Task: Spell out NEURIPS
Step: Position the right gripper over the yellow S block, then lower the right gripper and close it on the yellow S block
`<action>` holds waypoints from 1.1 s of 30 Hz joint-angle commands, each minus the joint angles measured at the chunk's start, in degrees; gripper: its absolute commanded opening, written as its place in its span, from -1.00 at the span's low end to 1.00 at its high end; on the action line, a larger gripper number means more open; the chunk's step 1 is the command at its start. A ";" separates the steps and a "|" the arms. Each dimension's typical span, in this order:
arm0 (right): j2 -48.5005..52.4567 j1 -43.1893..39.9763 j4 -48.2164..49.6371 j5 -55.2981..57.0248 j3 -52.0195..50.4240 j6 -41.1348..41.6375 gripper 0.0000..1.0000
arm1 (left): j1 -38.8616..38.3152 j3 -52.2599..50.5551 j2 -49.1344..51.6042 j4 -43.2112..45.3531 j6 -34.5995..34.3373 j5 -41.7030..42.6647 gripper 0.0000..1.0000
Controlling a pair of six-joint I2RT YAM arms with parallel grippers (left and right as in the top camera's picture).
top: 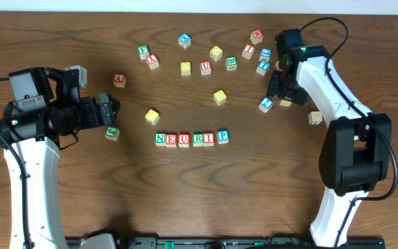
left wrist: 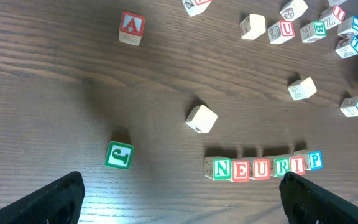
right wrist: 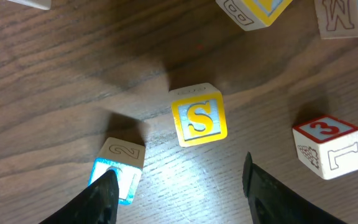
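Right gripper (right wrist: 179, 171) spread empty near yellow S cube (right wrist: 198, 117), 2 cube (right wrist: 120, 162) (blue-edged) perhaps touching one finger (right wrist: 103, 196)

**Surface** (top: 206, 200): dark wood grain. Lying directly on it:
- lettered row (top: 191, 139): six cubes side by side, reading N-E-U-R-I-P, near the centre
- yellow S cube (right wrist: 198, 118): alone at the right, near the blue 2 cube (top: 266, 104)
- green J cube (top: 112, 133) and red A cube (top: 119, 80): at the left, well apart
- two yellow-topped cubes (top: 152, 116): between the row and the far side
- loose cluster (top: 216, 52): further lettered cubes on the far side

NEURIP cubes (top: 192, 139) stand in a close row; yellow S cube (right wrist: 198, 119) lies apart.
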 commanded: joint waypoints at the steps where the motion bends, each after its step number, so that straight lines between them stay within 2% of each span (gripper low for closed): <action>1: 0.68 -0.98 0.90 0.85 -1.70 0.92 0.18 | 0.22 1.16 -0.24 -0.02 -0.28 -0.31 0.97; 16: 0.76 -0.98 4.35 5.01 -3.39 4.68 0.16 | 0.22 1.16 -0.24 -0.02 -0.28 -0.31 0.98; 33: 0.92 -2.08 4.94 4.98 -3.41 4.02 0.22 | 0.22 1.16 -0.24 -0.02 -0.28 -0.31 0.98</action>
